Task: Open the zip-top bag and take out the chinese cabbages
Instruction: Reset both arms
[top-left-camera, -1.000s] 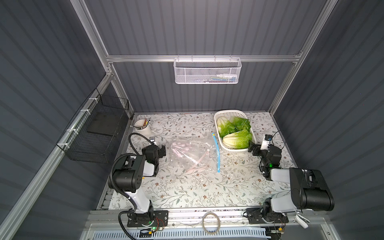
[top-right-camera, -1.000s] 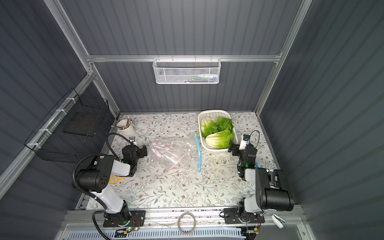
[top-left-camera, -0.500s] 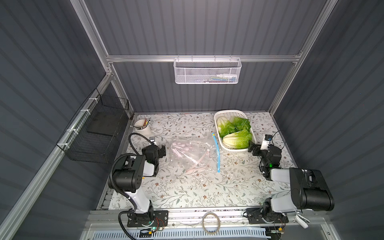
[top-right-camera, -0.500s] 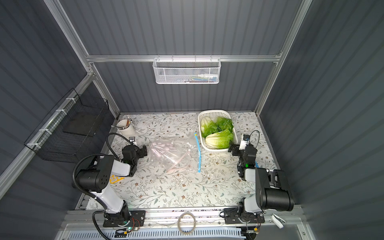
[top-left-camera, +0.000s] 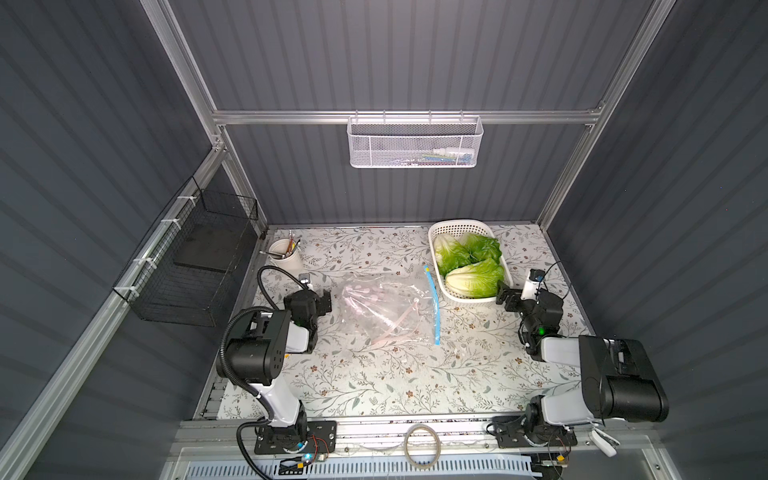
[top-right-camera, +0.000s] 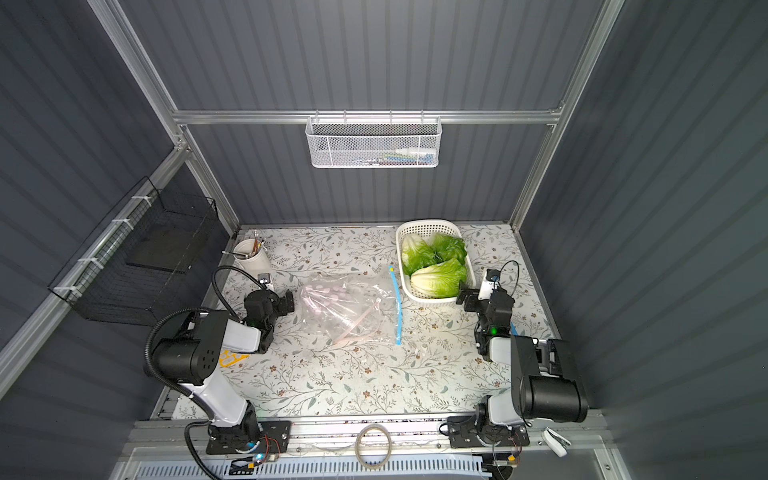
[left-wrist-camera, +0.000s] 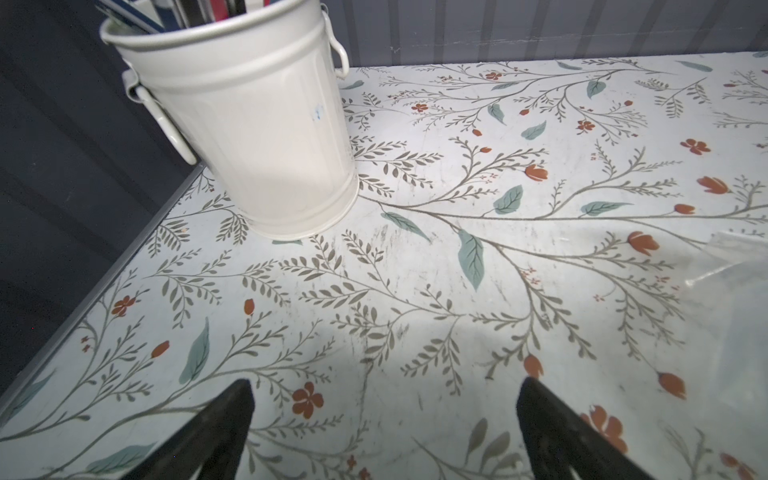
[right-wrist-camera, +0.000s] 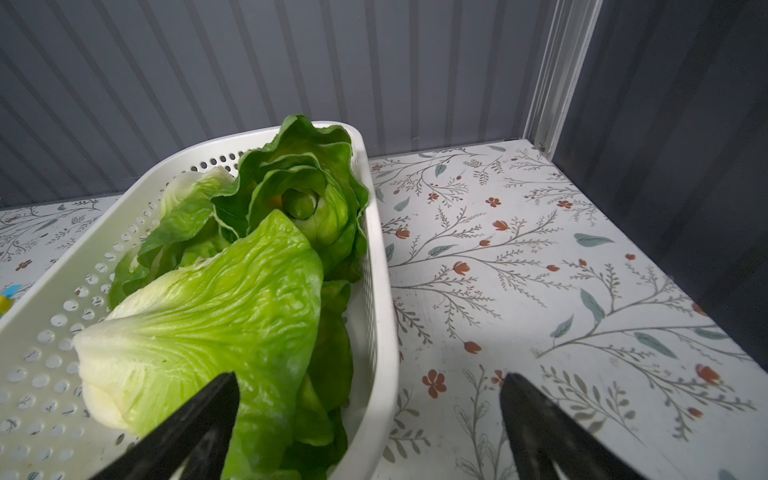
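The space is enclosed by dark grey ribbed wall panels (top-left-camera: 395, 62), which are held in an aluminium frame (top-left-camera: 291, 117). A white mesh basket (top-left-camera: 415, 145) is hung from the crossbar on the back wall, high up and well beyond the left tool (top-left-camera: 326, 300) and the right tool (top-left-camera: 503, 296). A black wire basket (top-left-camera: 195, 257) is fixed to the side wall, outward of the left tool. The desk (top-left-camera: 374, 374) beneath both tools is covered with a pale floral sheet and is brightly lit, while the walls are left dim.
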